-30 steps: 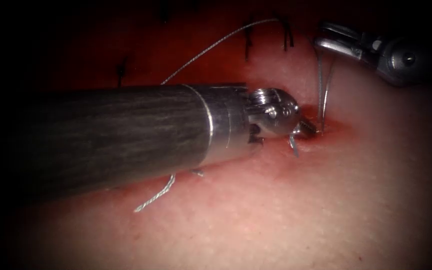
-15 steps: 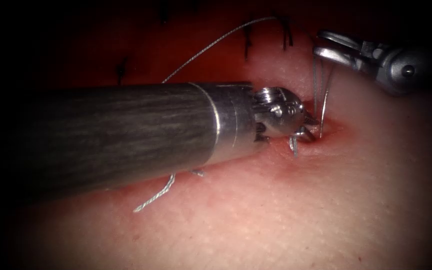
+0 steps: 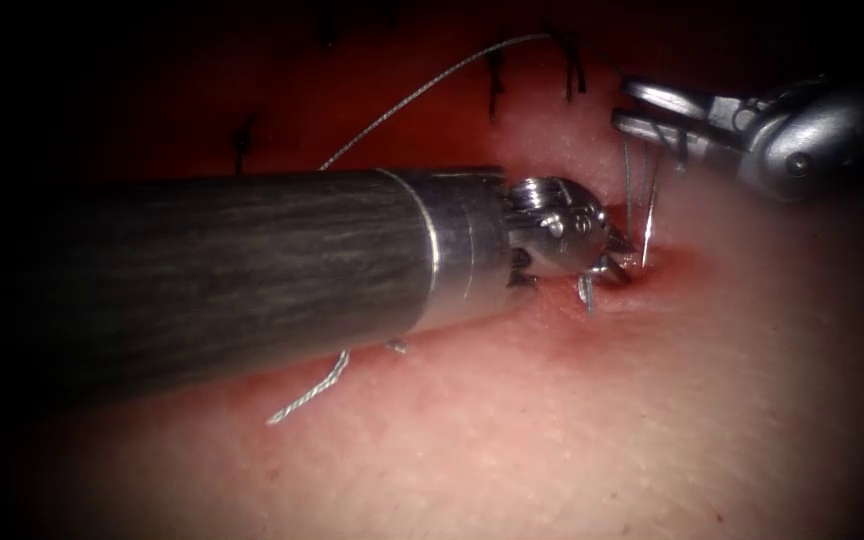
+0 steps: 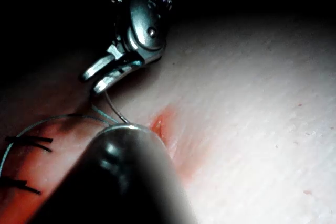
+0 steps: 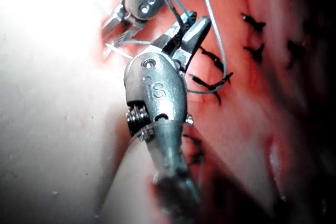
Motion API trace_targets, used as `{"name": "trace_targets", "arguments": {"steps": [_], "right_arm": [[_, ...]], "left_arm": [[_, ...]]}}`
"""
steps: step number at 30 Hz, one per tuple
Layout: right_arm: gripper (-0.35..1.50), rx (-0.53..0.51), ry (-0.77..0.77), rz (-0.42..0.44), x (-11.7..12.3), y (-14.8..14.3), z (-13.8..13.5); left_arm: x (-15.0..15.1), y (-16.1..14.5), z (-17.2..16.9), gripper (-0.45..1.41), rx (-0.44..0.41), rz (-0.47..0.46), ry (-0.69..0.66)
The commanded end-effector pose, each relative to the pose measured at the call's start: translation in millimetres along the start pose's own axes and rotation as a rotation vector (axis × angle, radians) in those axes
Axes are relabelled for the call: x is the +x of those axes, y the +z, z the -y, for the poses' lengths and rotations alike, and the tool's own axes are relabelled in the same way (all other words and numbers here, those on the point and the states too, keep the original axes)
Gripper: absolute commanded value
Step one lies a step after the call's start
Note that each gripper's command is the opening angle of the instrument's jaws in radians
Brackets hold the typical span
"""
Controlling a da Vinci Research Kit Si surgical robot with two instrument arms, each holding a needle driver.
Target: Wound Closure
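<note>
Your silver right tool (image 3: pixel 642 108) has shifted left, jaws open at thin grey thread (image 3: pixel 649 195); overtension could tear pale pork tissue (image 3: pixel 572 420), while your left tool's (image 3: pixel 617 258) grip is unclear.

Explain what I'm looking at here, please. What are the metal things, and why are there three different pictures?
This is a surgical practice robot stitching a cut in pork belly, the tissue. One picture comes from an endoscope above the wound; the other two come from small cameras riding on each arm. The thick dark shaft ends in the left tool, its tip down at a small reddened spot on the tissue. What it grips, I cannot tell. The right tool enters from the right and has its jaws open at two strands of thread rising from that spot. More thread arcs away past dark finished stitches. A short cut end of thread lies on the tissue.
</note>
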Motion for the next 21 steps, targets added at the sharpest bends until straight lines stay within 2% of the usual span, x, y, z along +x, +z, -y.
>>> {"name": "trace_targets", "arguments": {"steps": [1,5,14,21], "right_arm": [[-0.35,0.003,-0.012,0.001,-0.5,1.1,0.5],[-0.35,0.038,-0.072,0.022,-0.8,1.3,1.6],[-0.35,0.063,-0.092,0.032,-1.7,0.9,3.1],[-0.35,0.069,-0.092,0.040,-1.9,0.6,2.9]], "left_arm": [[0.5,0.5,0.5,0.49,0.002,-0.002,0.000],[0.6,0.4,0.7,0.54,0.004,-0.001,-0.001],[0.8,0.4,0.7,0.57,0.004,-0.002,-0.009],[1.0,0.0,0.3,0.56,0.001,-0.002,-0.009]]}}
